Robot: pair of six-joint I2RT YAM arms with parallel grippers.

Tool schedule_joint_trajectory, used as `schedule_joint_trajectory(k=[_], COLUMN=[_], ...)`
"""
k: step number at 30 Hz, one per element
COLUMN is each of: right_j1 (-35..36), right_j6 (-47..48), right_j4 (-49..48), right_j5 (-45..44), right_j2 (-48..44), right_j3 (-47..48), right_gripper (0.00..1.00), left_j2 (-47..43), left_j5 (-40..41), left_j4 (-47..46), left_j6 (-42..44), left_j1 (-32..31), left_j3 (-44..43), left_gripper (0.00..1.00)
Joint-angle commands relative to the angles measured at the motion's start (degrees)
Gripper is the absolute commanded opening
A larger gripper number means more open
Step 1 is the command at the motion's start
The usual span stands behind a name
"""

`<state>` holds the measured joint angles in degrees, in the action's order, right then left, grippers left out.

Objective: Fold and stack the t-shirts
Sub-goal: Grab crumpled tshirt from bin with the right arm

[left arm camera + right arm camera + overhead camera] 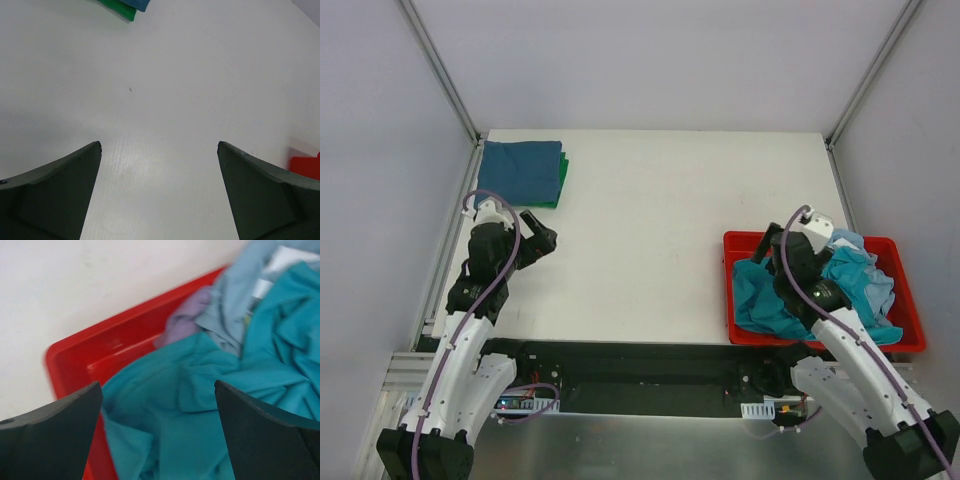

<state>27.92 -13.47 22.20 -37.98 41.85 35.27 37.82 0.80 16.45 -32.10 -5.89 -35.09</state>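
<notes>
A folded blue t-shirt (520, 170) lies on a folded green one (561, 180) at the far left of the table; their corner shows in the left wrist view (125, 7). A red bin (740, 245) at the right holds crumpled t-shirts, a teal one (765, 300) on top, with light blue (855, 262) behind. My left gripper (542, 240) is open and empty over bare table (159, 150). My right gripper (775, 245) is open above the teal t-shirt (200, 410) inside the bin (100, 355), holding nothing.
White walls with metal corner posts close in the table on three sides. The red bin's corner shows at the right edge of the left wrist view (306, 165). A lilac and a light blue garment (225, 300) lie at the bin's far side.
</notes>
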Motion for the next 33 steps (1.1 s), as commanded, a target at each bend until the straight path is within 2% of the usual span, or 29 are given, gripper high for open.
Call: schedule_joint_trajectory(k=[1,6,11,16,21,23,25,27,29,33], right_j1=[-12.1,-20.1,-20.5,-20.5,-20.5,-20.5,-20.5,-20.5,-20.5,-20.5], right_j6=[-10.3,-11.5,-10.0,-10.3,-8.3,-8.3,-8.7,-9.1,-8.9,-6.8], right_j4=[12.6,16.3,22.4,22.9,18.5,16.8,16.4,16.6,16.5,16.8], right_j5=[6.5,12.2,16.1,18.6,20.3,19.7,19.0,18.9,19.4,20.6], right_j2=[1.8,3.3,5.9,7.5,9.9,11.0,11.9,12.2,11.2,4.1], right_j3=[4.0,3.7,4.5,1.3,-0.8,-1.4,-1.3,-1.1,-0.8,0.5], right_gripper=[0.96,0.96,0.96,0.99,0.88,0.8,0.69,0.48,0.3,0.05], left_j2=[1.1,2.3,3.7,5.3,5.6,5.4,4.8,4.2,3.6,2.7], left_j5=[-2.4,-2.2,-2.6,-3.6,-3.1,-2.9,-2.8,-2.8,-2.7,-2.2], left_j4=[-1.8,-2.3,-3.3,-4.1,-4.1,-4.1,-4.1,-4.1,-4.1,-4.1], left_j6=[1.2,0.6,-0.1,-0.1,-0.3,-0.4,-0.3,-0.3,-0.3,-0.4], left_j1=[0.5,0.5,0.5,0.5,0.5,0.5,0.5,0.5,0.5,0.5], left_j3=[-0.2,-0.2,-0.2,0.0,0.2,0.5,0.7,0.8,1.0,1.3], left_gripper=[0.99,0.99,0.99,0.99,0.99,0.99,0.99,0.99,0.99,0.99])
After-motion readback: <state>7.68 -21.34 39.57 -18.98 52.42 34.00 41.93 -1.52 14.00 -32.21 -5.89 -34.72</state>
